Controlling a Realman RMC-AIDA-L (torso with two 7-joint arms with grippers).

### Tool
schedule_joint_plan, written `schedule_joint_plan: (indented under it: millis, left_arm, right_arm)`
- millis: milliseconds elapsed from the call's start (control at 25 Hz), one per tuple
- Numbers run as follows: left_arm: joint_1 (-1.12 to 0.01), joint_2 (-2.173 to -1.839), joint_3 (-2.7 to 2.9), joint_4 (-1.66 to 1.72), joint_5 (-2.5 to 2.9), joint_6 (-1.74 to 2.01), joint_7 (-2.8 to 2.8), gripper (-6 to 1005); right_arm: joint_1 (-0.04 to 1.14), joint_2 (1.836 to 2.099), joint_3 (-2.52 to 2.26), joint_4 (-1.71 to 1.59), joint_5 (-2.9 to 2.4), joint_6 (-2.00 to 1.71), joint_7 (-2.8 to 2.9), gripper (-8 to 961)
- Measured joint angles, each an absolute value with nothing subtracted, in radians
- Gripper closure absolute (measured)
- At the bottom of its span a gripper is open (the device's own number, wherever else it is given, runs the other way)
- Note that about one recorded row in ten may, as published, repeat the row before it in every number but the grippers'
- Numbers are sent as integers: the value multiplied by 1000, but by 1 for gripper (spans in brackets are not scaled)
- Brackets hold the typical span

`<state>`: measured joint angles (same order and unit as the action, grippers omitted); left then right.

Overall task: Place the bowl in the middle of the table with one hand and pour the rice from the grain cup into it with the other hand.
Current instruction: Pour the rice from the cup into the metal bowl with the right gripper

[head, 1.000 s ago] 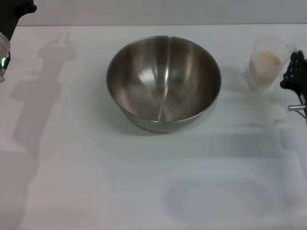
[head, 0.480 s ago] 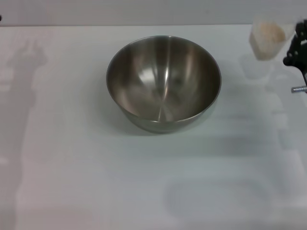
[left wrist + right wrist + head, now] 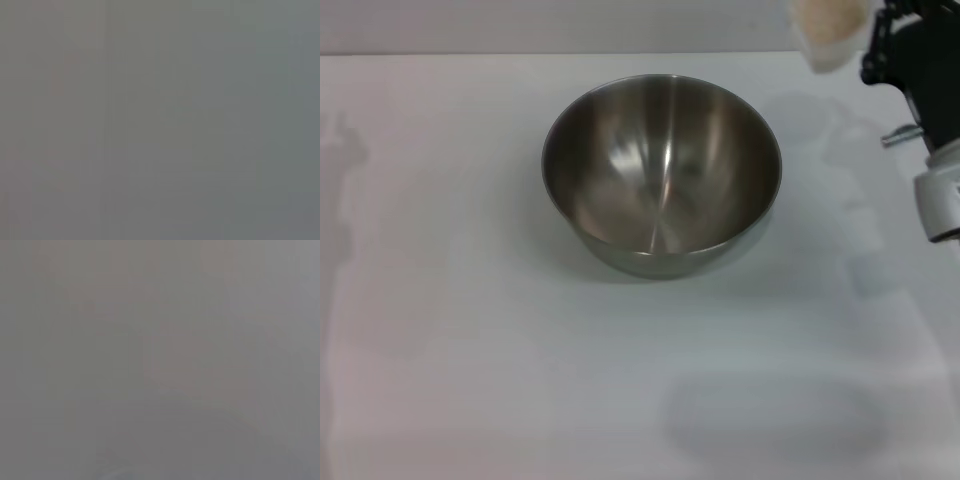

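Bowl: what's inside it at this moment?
Nothing shows inside the bowl: only bare steel, no rice. The rice sits in the grain cup, held up beside the right gripper. The spot under the bowl is hidden.

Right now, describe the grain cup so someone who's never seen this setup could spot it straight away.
Start from the steel bowl in the middle of the white table. Look up toward the far right corner of the head view: the grain cup hangs above the table, carried by the right claw. It is small, clear plastic with pale rice inside, unlike the big shiny bowl.
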<state>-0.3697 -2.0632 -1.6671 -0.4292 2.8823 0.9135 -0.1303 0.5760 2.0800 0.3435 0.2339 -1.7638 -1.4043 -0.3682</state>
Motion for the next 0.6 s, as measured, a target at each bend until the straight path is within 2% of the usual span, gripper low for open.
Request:
schedule_joint_plan:
  millis: [160, 600]
  left_arm:
    - [-349, -2064, -1681, -414, 2882, 939, -130, 825]
    - [-331, -2063, -1694, -399, 2882, 947, -130, 824]
  right_arm:
    - [615, 2079, 345, 213, -1845, -1428, -418, 946]
    - [632, 2079, 342, 228, -1944, -1479, -760, 945]
